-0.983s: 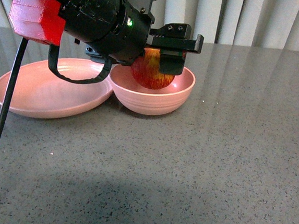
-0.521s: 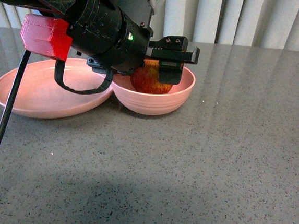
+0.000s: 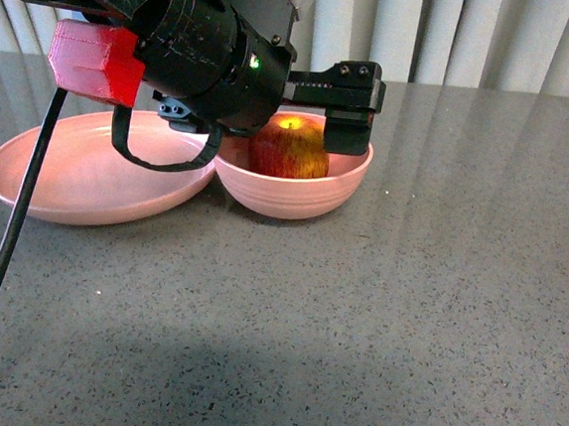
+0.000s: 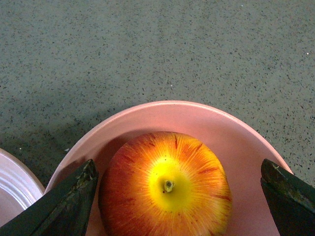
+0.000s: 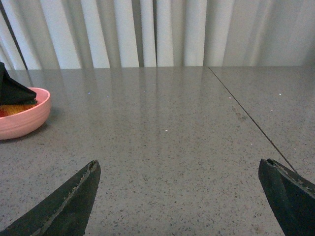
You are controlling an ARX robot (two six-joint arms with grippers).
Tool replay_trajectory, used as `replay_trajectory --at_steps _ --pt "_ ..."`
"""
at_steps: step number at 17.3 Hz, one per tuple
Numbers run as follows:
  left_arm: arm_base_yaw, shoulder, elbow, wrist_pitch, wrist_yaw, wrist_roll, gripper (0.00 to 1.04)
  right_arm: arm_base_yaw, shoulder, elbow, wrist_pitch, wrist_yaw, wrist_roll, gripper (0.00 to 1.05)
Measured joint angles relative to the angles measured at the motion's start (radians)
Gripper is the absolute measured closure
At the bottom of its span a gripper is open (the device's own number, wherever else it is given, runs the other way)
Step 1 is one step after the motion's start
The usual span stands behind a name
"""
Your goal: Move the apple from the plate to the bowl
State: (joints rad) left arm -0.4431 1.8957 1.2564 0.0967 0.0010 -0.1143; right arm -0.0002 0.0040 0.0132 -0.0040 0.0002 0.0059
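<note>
A: Near field, front view: bare grey speckled tabletop (image 3: 376,311), a black cable (image 3: 7,249) hanging down at the robot's left.

B: Next back?

A: Plate (image 3: 78,180) on the left, bowl (image 3: 292,189) just beside it on its right, rims close or touching; cannot tell which. Apple (image 3: 290,149) sits inside the bowl, stem dimple up.

B: Left hand?

A: Left hand (image 4: 182,201) is over the bowl with its fingers spread, one on either side of the apple (image 4: 167,184). Left wrist view shows a clear gap only between the right finger and the fruit; nothing is pinched.

B: Right hand?

A: Right hand (image 5: 184,201) spread too, holding nothing, above bare tabletop (image 5: 162,142) well apart from the bowl (image 5: 22,118).

B: Far field?

A: Pale curtains (image 3: 460,34) behind the tabletop's far edge.
</note>
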Motion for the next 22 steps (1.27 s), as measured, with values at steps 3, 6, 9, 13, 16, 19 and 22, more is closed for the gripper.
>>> replay_trajectory --at_steps 3,6,9,13,16,19,22 --pt "0.0 0.0 0.007 -0.001 0.007 -0.003 0.07 0.0 0.0 0.0 0.0 0.0 0.0 0.07" --pt "0.002 -0.013 0.009 0.002 0.01 -0.011 0.07 0.0 0.0 0.0 0.0 0.0 0.0 0.07" --pt "0.01 -0.103 0.009 0.059 0.025 -0.021 0.07 0.0 0.0 0.0 0.0 0.0 0.0 0.07" --pt "0.048 -0.299 -0.04 0.18 -0.01 -0.031 0.07 0.0 0.0 0.0 0.0 0.0 0.0 0.07" --pt "0.118 -0.468 -0.173 0.242 -0.072 0.01 0.07 0.0 0.0 0.0 0.0 0.0 0.0 0.07" --pt "0.219 -0.682 -0.326 0.228 -0.122 0.07 0.09 0.0 0.0 0.0 0.0 0.0 0.0 0.07" --pt "0.299 -0.906 -0.56 0.237 -0.155 0.096 0.37 0.0 0.0 0.0 0.0 0.0 0.0 0.07"
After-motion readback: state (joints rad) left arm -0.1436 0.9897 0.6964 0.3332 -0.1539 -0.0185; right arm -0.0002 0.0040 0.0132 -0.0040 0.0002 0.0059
